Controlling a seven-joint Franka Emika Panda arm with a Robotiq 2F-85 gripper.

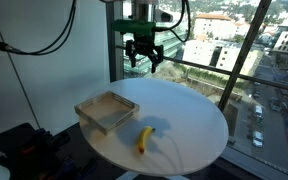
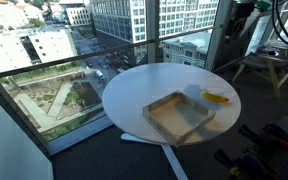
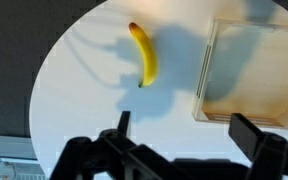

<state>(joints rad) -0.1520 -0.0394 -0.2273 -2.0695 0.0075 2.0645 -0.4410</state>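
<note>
My gripper [image 1: 143,58] hangs open and empty high above the far edge of the round white table [image 1: 199,125]. In the wrist view its two black fingers [image 3: 182,128] stand wide apart with bare table between them. A yellow banana [image 1: 144,138] lies on the table near its front edge; it also shows in the wrist view [image 3: 145,55] and in an exterior view [image 2: 216,97]. A shallow wooden tray [image 1: 107,110] sits empty on the table beside the banana, also in the wrist view [image 3: 252,68] and an exterior view [image 2: 180,116].
The table stands next to floor-to-ceiling windows [image 2: 64,60] with a dark frame post [image 1: 115,45]. Black cables [image 1: 24,45] hang at one side. A wooden stool [image 2: 269,65] stands behind the table, and dark equipment [image 1: 14,150] lies on the floor.
</note>
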